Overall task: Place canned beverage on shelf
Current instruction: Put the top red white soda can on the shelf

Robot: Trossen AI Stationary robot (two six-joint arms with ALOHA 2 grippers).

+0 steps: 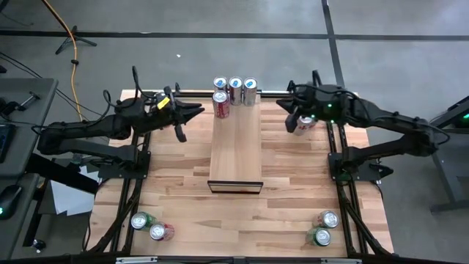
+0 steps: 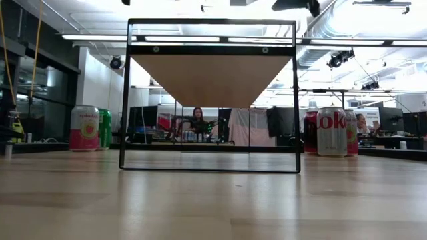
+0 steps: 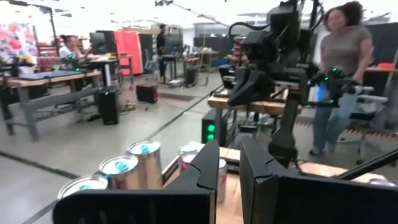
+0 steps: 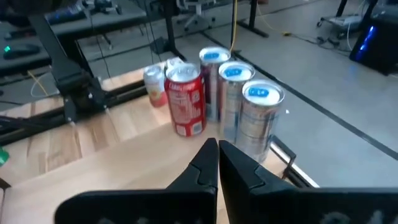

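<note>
The shelf (image 1: 236,150) is a long pale panel raised over the middle of the table, with a dark frame (image 2: 210,97) at its near end. At its far end a red can (image 1: 220,105) stands upright beside three silver cans (image 1: 235,88). My left gripper (image 1: 199,111) hovers level just left of the shelf's far end, shut and holding nothing. My right gripper (image 1: 284,107) hovers to the shelf's right, shut and holding nothing, tipped a little down toward the cans (image 4: 186,102). A red-and-white can (image 1: 306,122) shows beneath my right arm.
Two cans (image 1: 150,226) stand at the near left of the table, and two more (image 1: 323,227) stand at the near right. In the right wrist view a pale can (image 4: 154,84) shows just beyond the red one. People are in the room behind the table.
</note>
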